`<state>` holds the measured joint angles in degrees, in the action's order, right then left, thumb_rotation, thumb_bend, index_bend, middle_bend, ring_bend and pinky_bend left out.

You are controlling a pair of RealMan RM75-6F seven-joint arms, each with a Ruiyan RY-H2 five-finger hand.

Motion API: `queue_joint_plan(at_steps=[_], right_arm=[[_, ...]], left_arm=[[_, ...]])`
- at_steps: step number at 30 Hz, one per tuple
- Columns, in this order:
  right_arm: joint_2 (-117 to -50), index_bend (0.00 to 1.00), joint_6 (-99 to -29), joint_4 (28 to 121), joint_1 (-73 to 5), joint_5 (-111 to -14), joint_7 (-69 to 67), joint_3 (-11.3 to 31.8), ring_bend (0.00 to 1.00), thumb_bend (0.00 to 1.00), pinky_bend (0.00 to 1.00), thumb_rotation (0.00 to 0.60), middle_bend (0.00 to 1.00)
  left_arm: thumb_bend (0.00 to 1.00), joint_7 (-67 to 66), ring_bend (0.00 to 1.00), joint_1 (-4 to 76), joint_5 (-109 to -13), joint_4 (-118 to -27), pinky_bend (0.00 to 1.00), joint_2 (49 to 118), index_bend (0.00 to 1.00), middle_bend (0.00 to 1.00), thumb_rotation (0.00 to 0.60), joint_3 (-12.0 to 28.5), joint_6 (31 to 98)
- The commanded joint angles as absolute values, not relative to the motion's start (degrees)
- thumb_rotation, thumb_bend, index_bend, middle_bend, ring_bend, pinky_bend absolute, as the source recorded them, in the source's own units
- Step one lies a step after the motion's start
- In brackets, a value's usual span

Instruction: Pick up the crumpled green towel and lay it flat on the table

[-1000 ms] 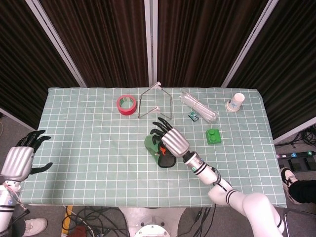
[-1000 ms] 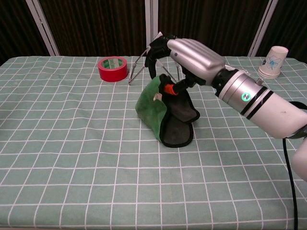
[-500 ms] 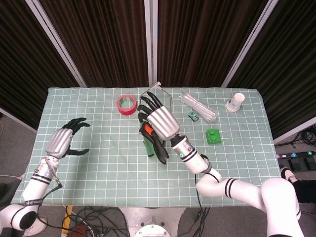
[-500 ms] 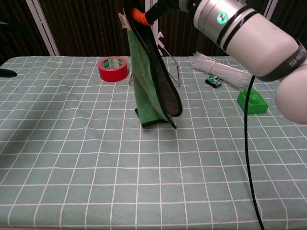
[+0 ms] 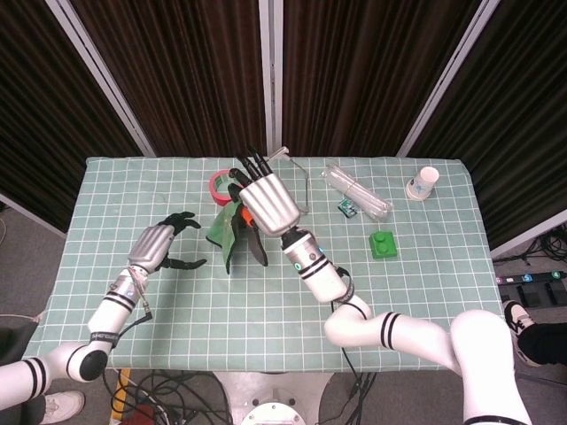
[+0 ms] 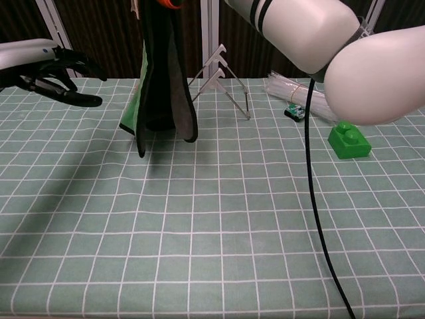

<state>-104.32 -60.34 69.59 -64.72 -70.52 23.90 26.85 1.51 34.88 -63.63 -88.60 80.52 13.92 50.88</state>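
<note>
Head view: right hand point(image 5: 266, 205) pinching green towel point(image 5: 221, 228) aloft over table point(image 5: 425, 292), near red tape point(image 5: 217, 188); left hand point(image 5: 159, 248) spread, empty, close by. Chest view: towel hanging clear; lifted, by the look, not yet laid flat.

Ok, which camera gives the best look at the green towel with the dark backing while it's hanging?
The chest view: the green towel with dark backing hangs full length, its lower edge off the table. The head view shows the towel foreshortened from above, partly hidden under the right hand holding it.
</note>
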Motion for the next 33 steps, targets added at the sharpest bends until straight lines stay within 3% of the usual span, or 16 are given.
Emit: queue_joint_plan(at_steps=[1,11,22,33], right_arm=[[-106.59,0.80,-59.65,67.36,-66.59,-67.71,27.10,27.65,0.09,0.44,0.00,0.600,0.29],[-111.31,0.80,-58.14,60.52,-71.42,-62.88,31.91,29.00,0.09,0.44,0.00,0.600,0.29],[-115.69,0.78,-58.92,56.99,-76.10,-60.71,37.99,29.40,0.08,0.45,0.00,0.600,0.28],[-115.70,0.78,-58.41,56.28,-77.08,-60.98,35.89,29.01,0.08,0.45,0.00,0.600,0.28]], left_arm=[[0.02,-0.65,0.11,36.47,-60.85,-87.37,0.23,82.68,0.26,0.15,0.313,13.92,49.75],[0.02,-7.87,0.11,40.56,-51.81,-86.45,0.23,86.84,0.26,0.15,0.286,14.09,48.59],[0.00,-14.78,0.11,44.22,-41.41,-86.57,0.24,89.25,0.26,0.15,0.161,14.57,50.41],[0.00,-17.12,0.11,45.46,-37.28,-83.88,0.24,91.60,0.26,0.15,0.167,14.11,51.78]])
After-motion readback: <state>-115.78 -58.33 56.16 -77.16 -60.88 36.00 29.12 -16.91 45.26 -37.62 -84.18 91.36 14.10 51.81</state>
